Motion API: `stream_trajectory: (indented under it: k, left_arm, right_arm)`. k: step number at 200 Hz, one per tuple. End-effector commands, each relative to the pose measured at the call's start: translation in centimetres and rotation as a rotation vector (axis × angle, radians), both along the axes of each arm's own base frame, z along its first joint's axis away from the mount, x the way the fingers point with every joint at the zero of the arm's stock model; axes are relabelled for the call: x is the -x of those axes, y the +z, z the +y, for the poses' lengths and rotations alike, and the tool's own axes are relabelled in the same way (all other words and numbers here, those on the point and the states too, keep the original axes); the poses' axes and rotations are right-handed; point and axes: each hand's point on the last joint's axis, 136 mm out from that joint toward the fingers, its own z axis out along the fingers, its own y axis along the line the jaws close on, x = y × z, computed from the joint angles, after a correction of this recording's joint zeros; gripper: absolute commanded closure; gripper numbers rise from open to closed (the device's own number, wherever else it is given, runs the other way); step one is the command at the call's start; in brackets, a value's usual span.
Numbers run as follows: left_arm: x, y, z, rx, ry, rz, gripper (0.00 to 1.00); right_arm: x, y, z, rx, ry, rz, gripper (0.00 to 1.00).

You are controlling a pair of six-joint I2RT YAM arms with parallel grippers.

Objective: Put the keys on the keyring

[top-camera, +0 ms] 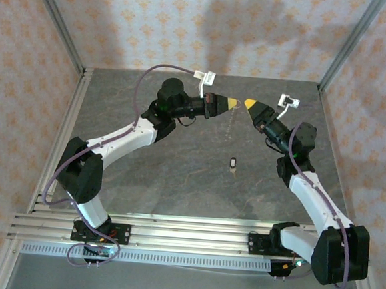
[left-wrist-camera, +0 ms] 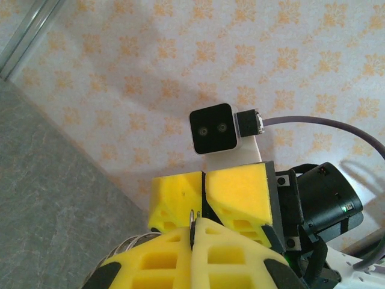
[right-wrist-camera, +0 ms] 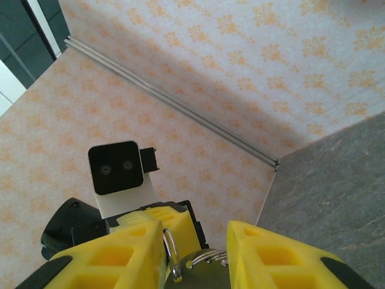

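Lying on the counter [top-camera: 176, 183], the key [top-camera: 234, 163] is ungripped; the keyring [right-wrist-camera: 171, 256] is clenched by the left jaws, and the right jaws are parted.

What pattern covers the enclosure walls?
The pale pinkish wallpaper shows repeating orange floral motifs, clearest in the right wrist view.

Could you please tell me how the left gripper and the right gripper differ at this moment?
The left gripper has its jaws pressed shut on a thin metal piece of the keyring; the right gripper has its jaws apart, nothing in their gap. The left gripper reaches in from the left, the right gripper from the right. Both have yellow jaws, tips almost meeting above the table, where the key lies.
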Motion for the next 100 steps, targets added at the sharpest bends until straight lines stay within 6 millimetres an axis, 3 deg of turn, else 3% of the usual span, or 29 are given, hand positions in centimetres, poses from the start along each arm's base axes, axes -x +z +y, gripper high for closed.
stream_trajectory:
  k: [1, 47, 100]
  left_arm:
    - [0.5, 3.2, 1.4, 0.07, 0.038, -0.065, 1.0]
    - [0.9, 3.0, 2.6, 0.033, 0.101, -0.106, 1.0]
    - [0.6, 3.1, 2.8, 0.058, 0.12, -0.098, 1.0]
  right_arm:
    - [0.0, 1.6, -0.7, 0.003, -0.059, -0.047, 0.67]
    - [-0.9, -0.9, -2.9, 0.008, -0.205, 0.067, 0.65]
    - [0.7, 1.8, -0.3, -0.072, -0.056, -0.034, 0.63]
